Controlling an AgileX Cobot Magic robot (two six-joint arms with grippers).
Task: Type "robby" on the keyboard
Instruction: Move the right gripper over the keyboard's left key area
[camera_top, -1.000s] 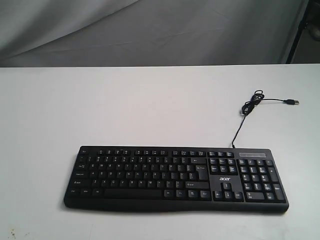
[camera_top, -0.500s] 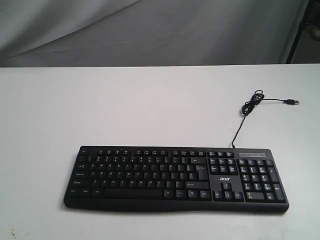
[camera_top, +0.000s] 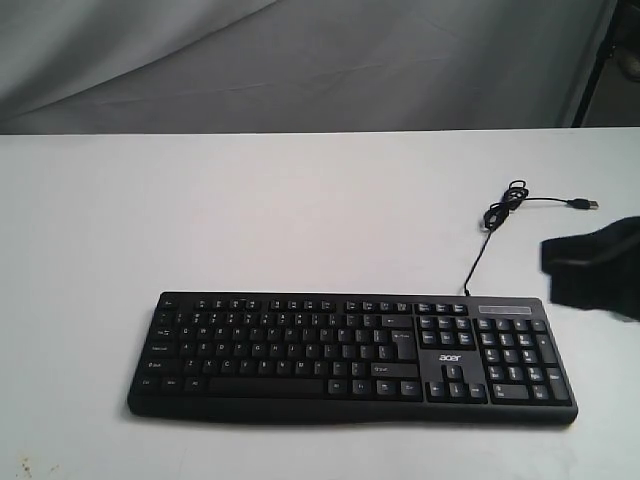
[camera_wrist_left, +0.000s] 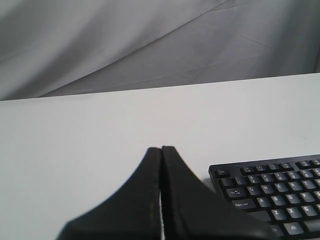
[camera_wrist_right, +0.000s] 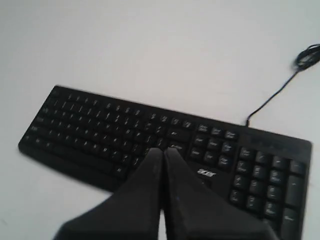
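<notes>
Right gripper (camera_wrist_right: 162, 151) is hovering near the keyboard (camera_top: 350, 350), clenched on nothing, likely forming a single poking tip. Left gripper (camera_wrist_left: 161, 149) is likewise clenched empty, idling off the opposite end.

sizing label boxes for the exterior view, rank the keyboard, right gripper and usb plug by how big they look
1. keyboard, by far the largest.
2. right gripper, partly cut off by the frame edge and possibly nearer the camera, so its true size is unsure.
3. usb plug, tiny.

Exterior view looks down across the table (camera_top: 250, 220); all 3 views share the keyboard (camera_top: 350, 355).
</notes>
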